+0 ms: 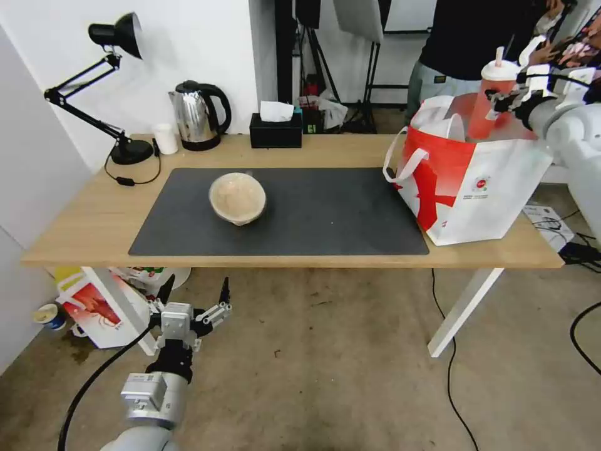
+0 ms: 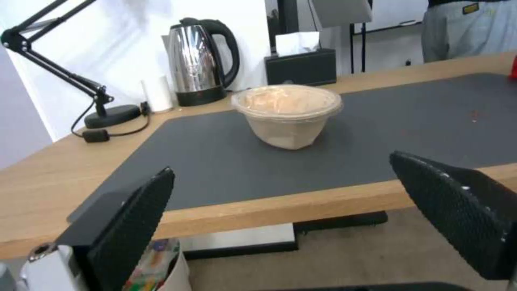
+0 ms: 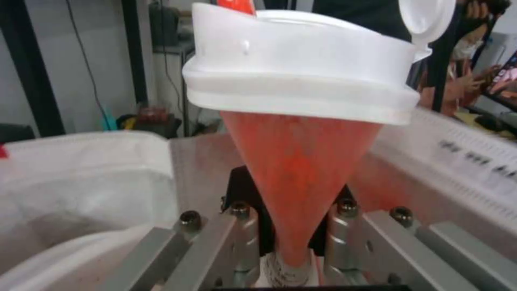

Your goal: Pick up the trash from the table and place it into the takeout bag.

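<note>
The right claw [image 1: 501,100] is clamped on the red cup [image 1: 491,100], upright over the bag [image 1: 482,181] mouth. Lower it straight below the claw, beside the white bowl [image 3: 80,202] already inside, before letting go. The left claw [image 1: 194,294] hangs apart below the surface [image 1: 81,219]; ahead of it, the beige bowl [image 1: 238,198] waits.

No wording could be read. The bag [image 1: 476,181] bore a small round red logo with lines of fine print under it, too small to make out. Faint dark print on its white rim was blurred in the right wrist view.
</note>
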Available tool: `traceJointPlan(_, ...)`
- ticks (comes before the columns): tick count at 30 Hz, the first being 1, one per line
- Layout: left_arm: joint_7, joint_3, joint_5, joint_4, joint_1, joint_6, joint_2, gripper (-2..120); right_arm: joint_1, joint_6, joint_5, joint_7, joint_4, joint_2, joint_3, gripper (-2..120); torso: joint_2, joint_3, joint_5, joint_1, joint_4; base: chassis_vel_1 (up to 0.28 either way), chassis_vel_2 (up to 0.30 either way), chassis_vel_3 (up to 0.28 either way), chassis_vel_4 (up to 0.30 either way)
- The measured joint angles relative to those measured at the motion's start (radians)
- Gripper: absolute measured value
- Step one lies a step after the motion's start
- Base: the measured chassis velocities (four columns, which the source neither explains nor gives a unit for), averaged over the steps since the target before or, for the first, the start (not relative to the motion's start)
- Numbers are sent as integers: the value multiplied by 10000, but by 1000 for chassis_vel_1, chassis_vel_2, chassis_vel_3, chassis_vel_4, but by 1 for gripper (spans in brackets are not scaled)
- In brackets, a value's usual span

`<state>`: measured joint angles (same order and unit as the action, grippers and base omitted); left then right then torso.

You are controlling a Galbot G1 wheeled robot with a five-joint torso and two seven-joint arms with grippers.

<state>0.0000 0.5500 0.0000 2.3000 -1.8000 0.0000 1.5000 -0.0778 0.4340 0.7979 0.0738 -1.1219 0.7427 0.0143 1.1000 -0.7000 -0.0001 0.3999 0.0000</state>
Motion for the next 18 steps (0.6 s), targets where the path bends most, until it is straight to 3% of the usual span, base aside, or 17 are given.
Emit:
traceJointPlan(5,0,0,0,0,0,0,0,100,-245,18,-5,118,-224,-51,-123,10,0,0,0,1,1,0,0,0,0)
traceJointPlan(18,0,0,0,0,0,0,0,100,-522,354,-78,510,-1139,-586,-415,57,0,0,1,0,0,0,0,0,0)
